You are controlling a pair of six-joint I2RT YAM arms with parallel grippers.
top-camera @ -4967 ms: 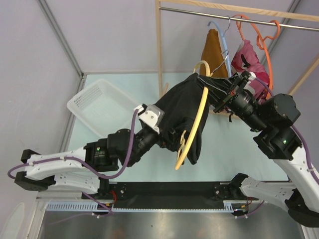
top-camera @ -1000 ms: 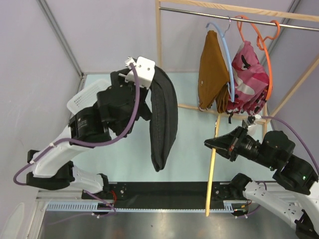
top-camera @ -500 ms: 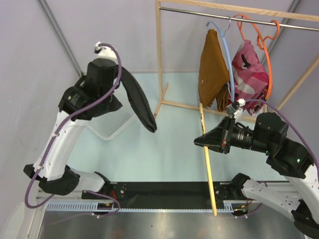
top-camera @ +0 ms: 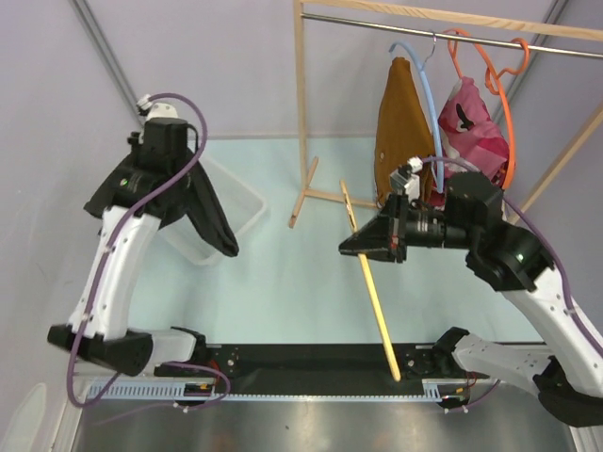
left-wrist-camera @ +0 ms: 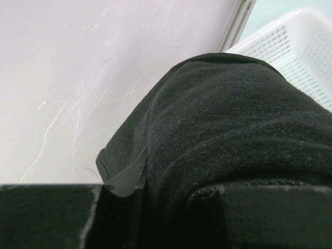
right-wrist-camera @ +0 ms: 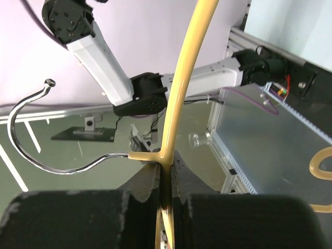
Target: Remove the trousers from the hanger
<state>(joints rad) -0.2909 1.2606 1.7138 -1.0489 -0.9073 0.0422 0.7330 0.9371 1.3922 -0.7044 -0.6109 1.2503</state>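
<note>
**Black soft-fabric trousers (top-camera: 211,224) free of the slim pale yellow plastic hanger (top-camera: 373,290)**

The left gripper (top-camera: 177,188) is raised high and clamped on the trousers, which droop from it beside the white perforated plastic basket (top-camera: 248,201), well apart from the hanger. The right gripper (right-wrist-camera: 165,193) pinches the hanger at its neck, just beside the curved metal hook (right-wrist-camera: 32,151), with the yellow bar slanting down toward the table's near edge.

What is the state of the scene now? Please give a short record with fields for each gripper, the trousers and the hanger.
left gripper: shut on the trousers
right gripper: shut on the hanger
trousers: off the hanger, hanging down by the white basket
hanger: bare, tilted, apart from the trousers
rack: mustard garment and pink garment hang there
</note>
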